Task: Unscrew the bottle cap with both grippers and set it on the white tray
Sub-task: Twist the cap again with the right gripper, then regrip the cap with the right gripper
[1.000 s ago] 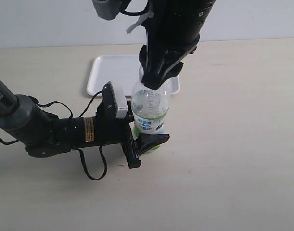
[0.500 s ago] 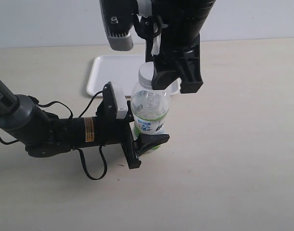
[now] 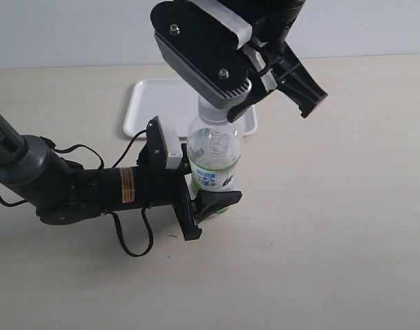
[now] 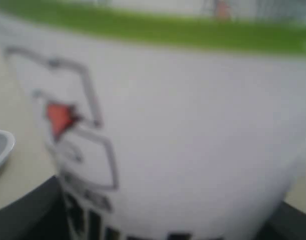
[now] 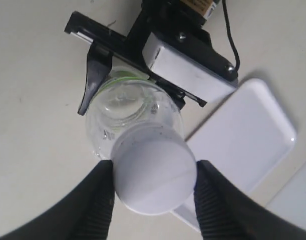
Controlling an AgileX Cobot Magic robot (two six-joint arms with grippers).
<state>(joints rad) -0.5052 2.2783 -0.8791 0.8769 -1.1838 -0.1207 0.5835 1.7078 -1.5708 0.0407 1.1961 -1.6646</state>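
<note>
White, the bottle cap [image 5: 155, 177] sits on the neck of the clear plastic bottle [image 3: 213, 155]. The bottle stands upright on the counter [image 3: 333, 206]. In the exterior view it is on the near side of the white tray [image 3: 151, 103], close to the tray's right corner.

Your left hand [image 3: 223, 185] lies low over the counter and grips the bottle at its lower part, one jaw on each side. Its wrist view is filled with the blurred label [image 4: 193, 125].

Your right hand [image 5: 154, 169] hangs tilted above the bottle. In its wrist view you see the cap between the two black fingers [image 5: 95, 210], which stand about as wide apart as the cap. Whether they press on the cap you cannot tell. In the exterior view the grey camera block [image 3: 203, 51] covers part of the cap.
</note>
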